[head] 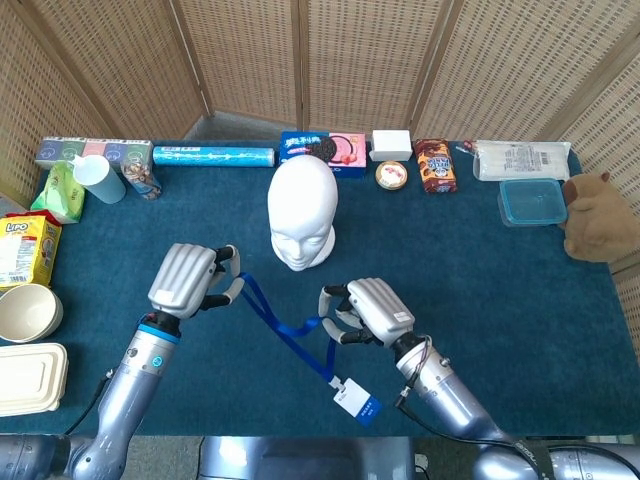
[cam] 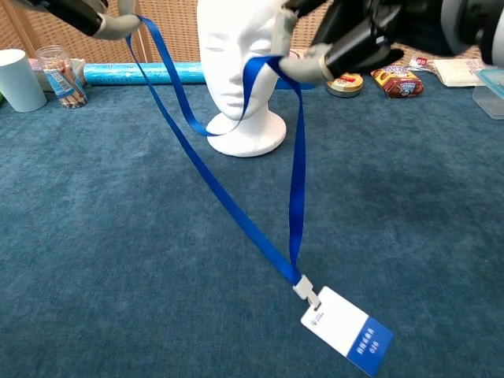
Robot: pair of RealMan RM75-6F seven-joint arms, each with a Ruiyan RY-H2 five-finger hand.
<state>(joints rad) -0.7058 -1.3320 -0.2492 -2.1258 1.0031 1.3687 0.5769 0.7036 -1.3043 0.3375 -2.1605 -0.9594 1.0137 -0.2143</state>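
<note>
Head view: left hand (head: 187, 280) raised above the blue table (head: 480, 260), fingers curled, pinching the blue lanyard (head: 290, 335) at its left end. Right hand (head: 365, 310) also raised, fingers closed on the strap's other side. Strap sags in a loop between the two hands, just near of the white foam head (head: 302, 212). Two strands run down from the hands and meet at a clip; the badge card (head: 356, 402) hangs there, near edge of table, between the arms.

Chest view: left hand (cam: 94, 16) mostly cut off at the top edge, strap coming from its fingertips. Right hand (cam: 346, 35) high in frame, strap held at its fingertips in front of the foam head (cam: 240, 71). Lanyard (cam: 295, 181) taut down to the card (cam: 346, 329), white with a blue corner; whether it touches the cloth, cannot tell.

Far row: blue roll (head: 213, 156), cookie box (head: 322, 150), small tin (head: 391, 175), snack pack (head: 435, 165). Far right: lidded blue container (head: 532, 201), plush toy (head: 598, 215). Left edge: white cup (head: 98, 178), yellow box (head: 25, 250), bowl (head: 28, 312).
</note>
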